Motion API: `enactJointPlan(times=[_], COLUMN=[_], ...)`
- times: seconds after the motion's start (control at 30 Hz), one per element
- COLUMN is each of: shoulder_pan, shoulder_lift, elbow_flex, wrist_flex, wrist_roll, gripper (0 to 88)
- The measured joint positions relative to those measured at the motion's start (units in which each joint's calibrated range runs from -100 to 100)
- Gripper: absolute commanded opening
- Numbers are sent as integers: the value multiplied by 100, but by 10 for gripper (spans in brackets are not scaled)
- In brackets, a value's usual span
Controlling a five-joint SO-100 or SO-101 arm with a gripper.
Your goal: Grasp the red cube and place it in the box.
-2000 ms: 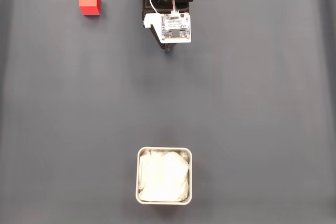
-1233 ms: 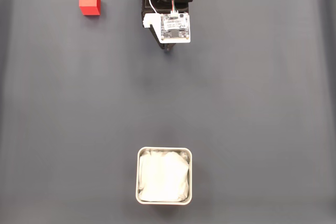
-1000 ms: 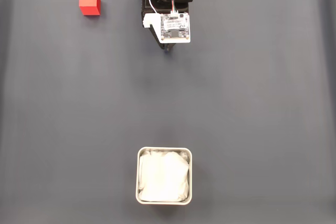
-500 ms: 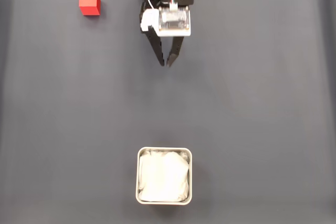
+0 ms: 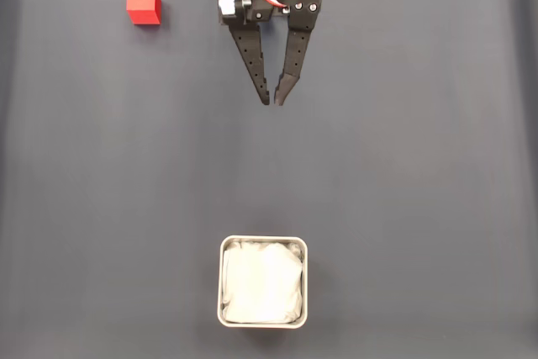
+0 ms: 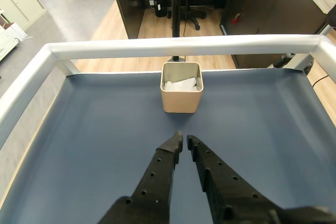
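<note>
Pincer (image 5: pixel 273 102) now tilted up from pointing straight down, both black fingers (image 5: pixel 252 52) stretched out in the fixed view, tips lower in frame, almost touching.

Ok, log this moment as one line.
pincer: nearly shut, empty | red cube: on mat, far left in fixed view | box: no cube inside | phase: pre-grasp

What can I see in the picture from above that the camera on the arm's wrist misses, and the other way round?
Only the fixed view from above has the red cube, sitting on the dark mat near the top left corner, well apart from everything else.

Only the wrist view has the pale metal rail along the far edge of the table, and beyond it a wooden floor with dark furniture.

Both share the gripper, its fingertips nearly touching and holding nothing, and the box with its white lining, straight ahead of the gripper.
</note>
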Motion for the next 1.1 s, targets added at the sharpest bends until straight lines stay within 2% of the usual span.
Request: enactJointPlan(times=[0.5,1.1], shoulder_pan=[905,1973], shoulder_lift=[1407,1641], elbow_flex=[-1881,-1980], wrist_flex=[1225,1440], wrist_roll=[-137,-249], gripper=[0,0])
